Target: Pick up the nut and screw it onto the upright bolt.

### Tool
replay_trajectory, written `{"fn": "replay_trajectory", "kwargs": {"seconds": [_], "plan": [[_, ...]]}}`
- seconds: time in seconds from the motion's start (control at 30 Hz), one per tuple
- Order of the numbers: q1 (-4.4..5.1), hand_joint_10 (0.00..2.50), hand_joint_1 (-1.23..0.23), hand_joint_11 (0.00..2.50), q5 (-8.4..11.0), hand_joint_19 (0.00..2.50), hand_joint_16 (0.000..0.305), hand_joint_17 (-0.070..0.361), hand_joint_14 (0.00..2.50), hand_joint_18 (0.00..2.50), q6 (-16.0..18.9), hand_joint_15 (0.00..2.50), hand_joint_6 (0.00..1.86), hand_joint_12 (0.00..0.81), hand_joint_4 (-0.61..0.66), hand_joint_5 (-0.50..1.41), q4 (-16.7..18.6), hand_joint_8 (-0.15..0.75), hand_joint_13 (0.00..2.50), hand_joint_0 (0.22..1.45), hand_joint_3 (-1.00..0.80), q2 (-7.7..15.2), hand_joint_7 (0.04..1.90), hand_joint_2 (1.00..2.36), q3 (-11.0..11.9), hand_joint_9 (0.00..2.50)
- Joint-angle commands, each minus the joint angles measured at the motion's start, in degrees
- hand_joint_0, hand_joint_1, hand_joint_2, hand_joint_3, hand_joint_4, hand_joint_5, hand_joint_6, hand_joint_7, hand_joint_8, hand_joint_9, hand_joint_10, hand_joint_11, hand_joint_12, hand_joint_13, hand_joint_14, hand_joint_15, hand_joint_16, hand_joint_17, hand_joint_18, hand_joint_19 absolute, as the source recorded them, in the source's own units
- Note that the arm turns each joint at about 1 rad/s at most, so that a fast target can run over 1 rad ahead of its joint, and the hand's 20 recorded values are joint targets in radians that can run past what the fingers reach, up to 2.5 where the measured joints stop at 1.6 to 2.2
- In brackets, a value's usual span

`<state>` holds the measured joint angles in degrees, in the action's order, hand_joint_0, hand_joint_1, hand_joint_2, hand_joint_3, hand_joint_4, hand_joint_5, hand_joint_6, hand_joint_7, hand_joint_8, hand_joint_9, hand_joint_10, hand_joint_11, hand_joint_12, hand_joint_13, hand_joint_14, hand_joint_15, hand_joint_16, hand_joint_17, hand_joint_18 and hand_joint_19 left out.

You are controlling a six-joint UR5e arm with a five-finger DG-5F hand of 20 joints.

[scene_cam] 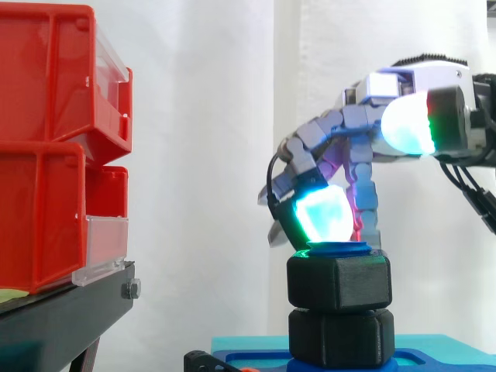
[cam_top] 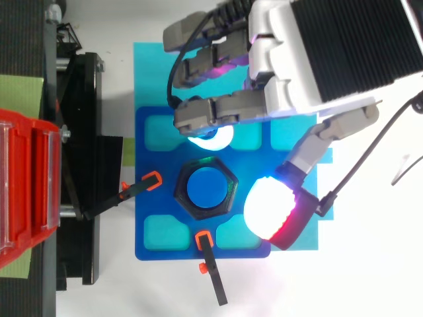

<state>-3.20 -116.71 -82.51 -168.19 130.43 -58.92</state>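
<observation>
A black hex nut [scene_cam: 339,283] sits on the top of the upright blue bolt [cam_top: 206,189], whose blue end shows through the nut's hole. A second black hex piece [scene_cam: 341,337] lies below it on the blue base plate [cam_top: 142,198]. My hand [cam_top: 291,72] hovers just above and behind the nut. One bent finger's cyan pad [scene_cam: 322,215] hangs at the nut's upper rim; whether it touches, I cannot tell. The thumb's white pad [cam_top: 268,208] stands off to the nut's side, apart from it. Nothing is pinched between thumb and fingers.
Two orange-tipped black clamps [cam_top: 152,179] [cam_top: 205,239] hold the base plate near the nut. Stacked red bins [scene_cam: 54,155] on a black stand [scene_cam: 62,310] rise at the left. A light teal sheet [cam_top: 152,72] lies under the plate.
</observation>
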Motion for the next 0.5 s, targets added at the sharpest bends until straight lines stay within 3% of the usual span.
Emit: {"fn": "replay_trajectory", "kwargs": {"seconds": [0.0, 0.1, 0.13, 0.23, 0.27, 0.47], "plan": [[-0.49, 0.0, -0.1, 0.0, -0.36, 0.03, 0.038, 0.085, 0.0, 0.63, 0.0, 0.0, 0.5, 0.296, 0.14, 0.06, -2.5, 0.247, 0.85, 0.47, -0.5, 0.0, 1.33, 1.0, 2.3, 1.46], [-0.67, 0.0, -0.09, 0.0, -0.45, 0.0, 0.042, 0.094, 0.0, 0.57, -0.1, 0.0, 0.51, 0.315, 0.23, -0.02, -3.2, 0.273, 0.83, 0.47, -0.5, 0.0, 1.06, 1.0, 2.9, 1.33], [-0.84, 0.0, -0.09, 0.0, -0.45, 0.0, 0.043, 0.096, 0.0, 0.56, -0.1, 0.0, 0.5, 0.324, 0.25, -0.05, -4.4, 0.275, 0.82, 0.47, -0.5, 0.0, 0.95, 1.0, 4.3, 1.29], [-0.84, 0.0, -0.1, 0.0, -0.62, 0.0, 0.045, 0.102, 0.0, 0.48, -0.2, 0.0, 0.5, 0.337, 0.22, -0.1, -6.9, 0.275, 0.71, 0.47, -0.5, 0.0, 0.84, 1.0, 6.8, 1.15], [-0.84, 0.0, -0.1, 0.0, -0.62, 0.0, 0.046, 0.103, 0.0, 0.45, -0.4, 0.0, 0.5, 0.344, 0.2, -0.11, -8.7, 0.273, 0.68, 0.46, -0.5, 0.0, 0.82, 1.0, 8.6, 1.12], [-0.4, 0.0, -0.1, 0.0, -0.54, 0.0, 0.05, 0.114, 0.0, 0.23, -0.2, 0.0, 0.5, 0.369, 0.16, -0.15, -7.6, 0.256, 0.46, 0.45, -0.5, 0.1, 0.69, 1.0, 9.3, 0.88]]}}
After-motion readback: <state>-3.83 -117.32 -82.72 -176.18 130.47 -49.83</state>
